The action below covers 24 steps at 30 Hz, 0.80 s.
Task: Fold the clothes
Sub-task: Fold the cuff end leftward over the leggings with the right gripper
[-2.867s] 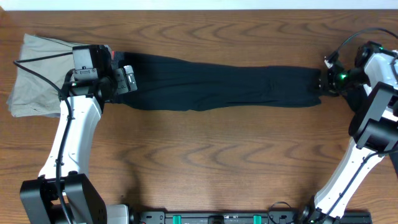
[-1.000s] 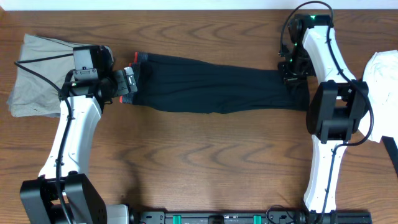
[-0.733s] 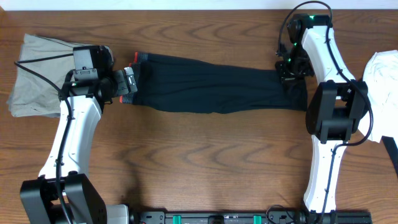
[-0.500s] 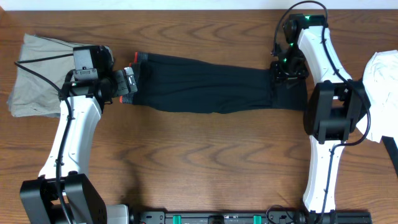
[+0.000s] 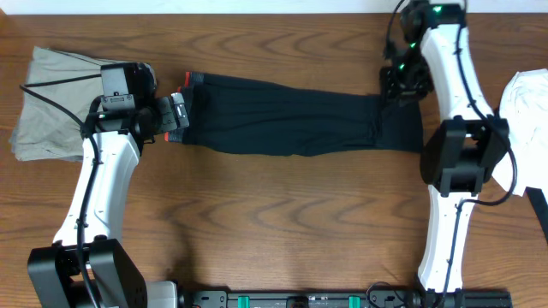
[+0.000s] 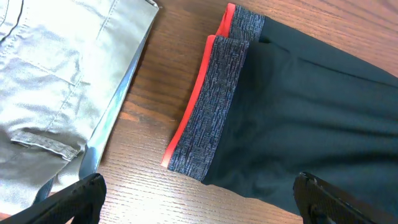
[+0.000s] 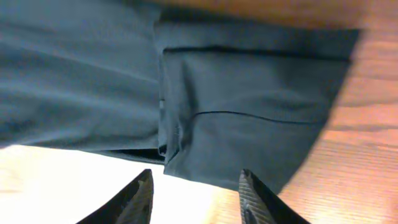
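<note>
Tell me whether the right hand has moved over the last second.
Yes. The right hand has shifted toward the table's far edge, away from the leggings' ankle end.

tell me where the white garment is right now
Overhead view: the white garment lies at the right edge of the table, just beyond the right arm, apart from the leggings.

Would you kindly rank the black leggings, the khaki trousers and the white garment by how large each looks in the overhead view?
1. Black leggings: largest, stretched across the table.
2. Khaki trousers: clearly smaller.
3. White garment: smallest as seen, but the frame edge cuts it off, so its full size is unsure.
</note>
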Motion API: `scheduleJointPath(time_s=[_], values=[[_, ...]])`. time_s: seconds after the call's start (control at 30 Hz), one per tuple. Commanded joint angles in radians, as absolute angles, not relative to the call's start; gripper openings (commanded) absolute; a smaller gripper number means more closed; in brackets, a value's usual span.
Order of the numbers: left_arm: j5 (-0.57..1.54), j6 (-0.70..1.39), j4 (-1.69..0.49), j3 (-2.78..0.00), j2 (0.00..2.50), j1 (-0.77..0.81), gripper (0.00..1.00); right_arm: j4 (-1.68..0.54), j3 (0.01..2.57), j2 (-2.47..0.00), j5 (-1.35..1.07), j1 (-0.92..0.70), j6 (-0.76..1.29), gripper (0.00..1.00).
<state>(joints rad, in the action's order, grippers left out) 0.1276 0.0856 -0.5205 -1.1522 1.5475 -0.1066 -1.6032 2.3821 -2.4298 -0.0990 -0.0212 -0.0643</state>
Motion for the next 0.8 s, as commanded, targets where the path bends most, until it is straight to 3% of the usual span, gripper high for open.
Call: scheduleJointPath(time_s=[0.0,0.1,0.2,0.43,0.77], values=[[0.130,0.098,-0.530,-1.166,1.543,-0.106,0.98,-1.617,2.403,-2.426,-0.121,0.007,-0.057,0.32],[0.130,0.098,-0.532,-1.162,1.543,-0.106,0.98,-1.608,2.356,-2.426,-0.130,0.005,-0.057,0.17],[0.130,0.098,-0.535,-1.157,1.543,-0.106,0.98,-1.557,2.284,-2.426,-0.164,0.000,-0.056,0.08],[0.130,0.098,-0.535,-1.149,1.543,-0.106,0.98,-1.445,2.126,-2.426,-0.200,-0.025,-0.029,0.01],[0.130,0.098,-0.535,-1.149,1.543,-0.106,0.98,-1.382,2.065,-2.426,-0.269,-0.068,-0.030,0.04]])
